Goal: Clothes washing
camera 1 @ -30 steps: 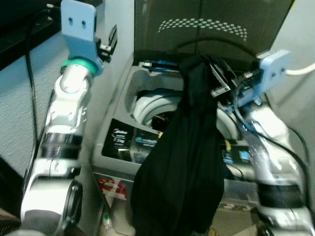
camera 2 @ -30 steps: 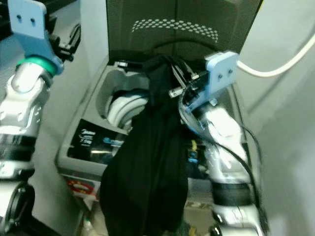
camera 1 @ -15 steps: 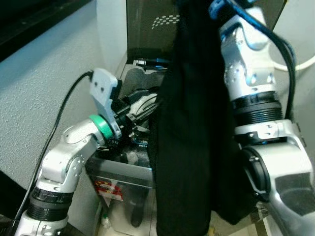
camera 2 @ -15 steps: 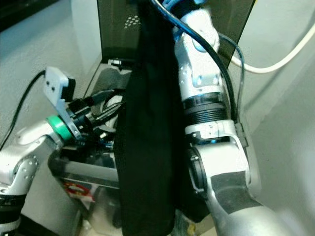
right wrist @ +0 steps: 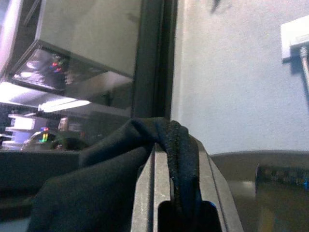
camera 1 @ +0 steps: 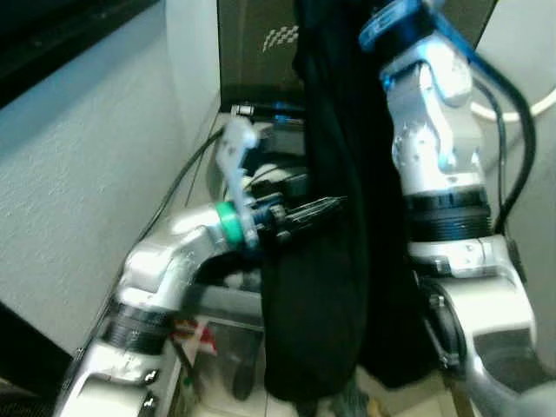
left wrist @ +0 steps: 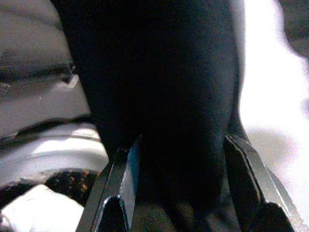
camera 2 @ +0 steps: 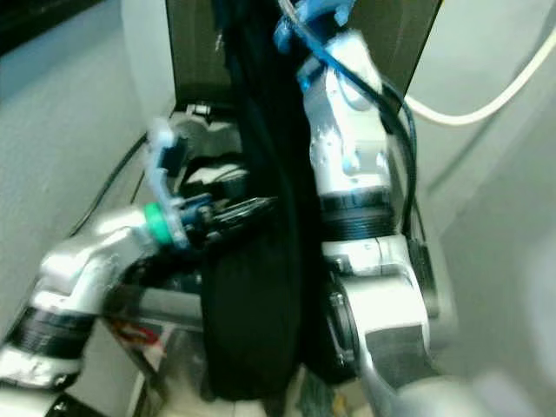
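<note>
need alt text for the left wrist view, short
A black garment hangs between the two open black fingers of the left end effector, seen close up. Beside the cloth, the white rim of the washing machine drum curves past.

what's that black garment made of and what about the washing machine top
The black garment looks like soft matte woven or knit fabric: it hangs in limp folds and bunches between the right gripper's fingers. The washing machine top appears to be glossy grey moulded plastic, judging by its sheen.
</note>
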Robot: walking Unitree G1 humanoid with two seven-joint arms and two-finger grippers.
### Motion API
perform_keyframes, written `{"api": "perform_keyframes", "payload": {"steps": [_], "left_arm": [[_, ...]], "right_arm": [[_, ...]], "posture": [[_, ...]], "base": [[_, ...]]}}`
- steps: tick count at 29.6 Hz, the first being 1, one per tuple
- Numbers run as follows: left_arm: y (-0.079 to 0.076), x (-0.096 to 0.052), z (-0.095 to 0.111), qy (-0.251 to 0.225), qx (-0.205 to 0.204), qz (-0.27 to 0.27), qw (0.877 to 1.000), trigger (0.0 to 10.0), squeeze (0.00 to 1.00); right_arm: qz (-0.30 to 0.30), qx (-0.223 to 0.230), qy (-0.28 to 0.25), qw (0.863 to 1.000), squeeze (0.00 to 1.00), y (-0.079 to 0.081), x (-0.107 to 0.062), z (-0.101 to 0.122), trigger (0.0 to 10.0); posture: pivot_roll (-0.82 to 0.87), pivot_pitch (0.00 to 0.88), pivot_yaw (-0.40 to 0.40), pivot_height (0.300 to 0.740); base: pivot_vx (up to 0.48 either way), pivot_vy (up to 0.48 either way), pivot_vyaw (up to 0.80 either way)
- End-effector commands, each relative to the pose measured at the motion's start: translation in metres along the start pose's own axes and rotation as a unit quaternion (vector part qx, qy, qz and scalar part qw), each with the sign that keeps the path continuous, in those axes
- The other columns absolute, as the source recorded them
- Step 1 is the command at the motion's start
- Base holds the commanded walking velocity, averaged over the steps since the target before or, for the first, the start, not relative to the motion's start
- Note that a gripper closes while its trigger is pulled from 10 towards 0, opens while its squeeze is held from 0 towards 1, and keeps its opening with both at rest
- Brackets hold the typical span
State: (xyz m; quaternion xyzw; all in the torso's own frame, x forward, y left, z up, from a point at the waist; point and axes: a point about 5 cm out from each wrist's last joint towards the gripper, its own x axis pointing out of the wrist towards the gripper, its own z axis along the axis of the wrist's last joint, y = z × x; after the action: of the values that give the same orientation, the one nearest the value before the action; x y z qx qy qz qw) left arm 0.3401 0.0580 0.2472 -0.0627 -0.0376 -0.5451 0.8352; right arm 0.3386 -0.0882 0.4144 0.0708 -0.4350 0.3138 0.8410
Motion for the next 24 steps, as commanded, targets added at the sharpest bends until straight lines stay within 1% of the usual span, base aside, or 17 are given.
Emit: {"api": "perform_keyframes", "payload": {"steps": [1, 3, 6, 7, 9, 10, 11, 13, 15, 16, 17, 18, 19, 20, 21, 23, 24], "left_arm": [[0.029, -0.007, -0.012, 0.035, 0.017, 0.087, 0.995, 10.0, 0.0], [0.029, -0.007, -0.012, 0.035, 0.017, 0.087, 0.995, 10.0, 0.0], [0.042, -0.011, -0.01, 0.042, 0.029, 0.123, 0.991, 10.0, 0.0], [0.063, -0.02, -0.002, 0.049, 0.056, 0.203, 0.976, 10.0, 0.0], [0.063, -0.02, -0.002, 0.049, 0.056, 0.203, 0.976, 10.0, 0.0], [0.087, -0.038, 0.016, 0.04, 0.095, 0.307, 0.946, 10.0, 0.0], [0.087, -0.038, 0.016, 0.04, 0.095, 0.307, 0.946, 10.0, 0.0], [0.115, -0.076, 0.06, 0.005, 0.166, 0.461, 0.872, 10.0, 0.0], [0.115, -0.076, 0.06, 0.005, 0.166, 0.461, 0.872, 10.0, 0.0], [0.12, -0.088, 0.073, -0.007, 0.191, 0.496, 0.847, 10.0, 0.0], [0.12, -0.088, 0.073, -0.007, 0.191, 0.496, 0.847, 10.0, 0.0], [0.122, -0.095, 0.081, -0.009, 0.212, 0.516, 0.83, 10.0, 0.0], [0.122, -0.095, 0.081, -0.009, 0.212, 0.516, 0.83, 10.0, 0.0], [0.123, -0.1, 0.086, -0.013, 0.225, 0.527, 0.82, 10.0, 0.0], [0.123, -0.101, 0.088, -0.015, 0.225, 0.522, 0.822, 10.0, 0.0], [0.123, -0.101, 0.088, -0.015, 0.225, 0.522, 0.822, 10.0, 0.0], [0.121, -0.097, 0.084, -0.01, 0.22, 0.495, 0.841, 10.0, 0.0]], "right_arm": [[0.028, 0.009, -0.015, 0.999, 0.0, -0.001, -0.01, 0.009, 10.0], [0.028, 0.009, -0.015, 0.999, 0.0, -0.001, -0.01, 0.009, 10.0], [0.038, 0.012, -0.011, 0.999, 0.0, -0.002, -0.016, 0.008, 10.0], [0.038, 0.014, 0.011, 0.999, 0.0, -0.005, -0.029, 0.0, 10.0], [0.038, 0.014, 0.011, 0.999, 0.0, -0.005, -0.029, 0.0, 10.0], [0.022, 0.012, 0.047, 0.999, 0.0, -0.012, -0.047, -0.015, 10.0], [0.022, 0.012, 0.047, 0.999, 0.0, -0.012, -0.047, -0.015, 10.0], [-0.008, -0.032, 0.131, 0.991, 0.0, -0.023, -0.079, -0.049, 10.0], [-0.008, -0.032, 0.131, 0.991, 0.0, -0.023, -0.079, -0.049, 10.0], [-0.008, -0.065, 0.167, 0.984, 0.0, -0.024, -0.089, -0.061, 10.0], [-0.008, -0.065, 0.167, 0.984, 0.0, -0.024, -0.089, -0.061, 10.0], [0.011, -0.121, 0.211, 0.97, 0.0, -0.021, -0.097, -0.076, 10.0], [0.011, -0.121, 0.211, 0.97, 0.0, -0.021, -0.097, -0.076, 10.0], [0.047, -0.167, 0.247, 0.953, 0.0, -0.014, -0.104, -0.09, 10.0], [0.092, -0.201, 0.28, 0.934, 0.0, -0.003, -0.113, -0.103, 10.0], [0.092, -0.201, 0.28, 0.934, 0.0, -0.003, -0.113, -0.103, 10.0], [0.129, -0.224, 0.3, 0.918, 0.0, 0.008, -0.12, -0.112, 10.0]], "posture": [[0.05, 0.068, 0.066, 0.724], [0.05, 0.068, 0.066, 0.724], [0.05, 0.068, 0.066, 0.724], [0.05, 0.071, 0.069, 0.724], [0.05, 0.071, 0.069, 0.724], [0.04, 0.078, 0.077, 0.724], [0.04, 0.078, 0.077, 0.724], [0.04, 0.081, 0.074, 0.724], [0.04, 0.081, 0.074, 0.724], [0.04, 0.081, 0.074, 0.724], [0.04, 0.081, 0.074, 0.724], [0.06, 0.083, 0.069, 0.724], [0.06, 0.083, 0.069, 0.724], [0.06, 0.083, 0.069, 0.724], [0.07, 0.083, 0.063, 0.724], [0.07, 0.083, 0.063, 0.724], [0.08, 0.085, 0.06, 0.724]], "base": [[0.0, 0.0, 0.0], [0.0, 0.0, 0.0], [0.0, 0.0, 0.0], [0.0, 0.0, 0.0], [0.0, 0.0, 0.0], [0.0, 0.0, 0.0], [0.0, 0.0, 0.0], [0.0, 0.0, 0.0], [0.0, 0.0, 0.0], [0.0, 0.0, 0.0], [0.0, 0.0, 0.0], [0.0, 0.0, 0.0], [0.0, 0.0, 0.0], [0.0, 0.0, 0.0], [0.0, 0.0, 0.0], [0.0, 0.0, 0.0], [0.0, 0.0, 0.0]]}}
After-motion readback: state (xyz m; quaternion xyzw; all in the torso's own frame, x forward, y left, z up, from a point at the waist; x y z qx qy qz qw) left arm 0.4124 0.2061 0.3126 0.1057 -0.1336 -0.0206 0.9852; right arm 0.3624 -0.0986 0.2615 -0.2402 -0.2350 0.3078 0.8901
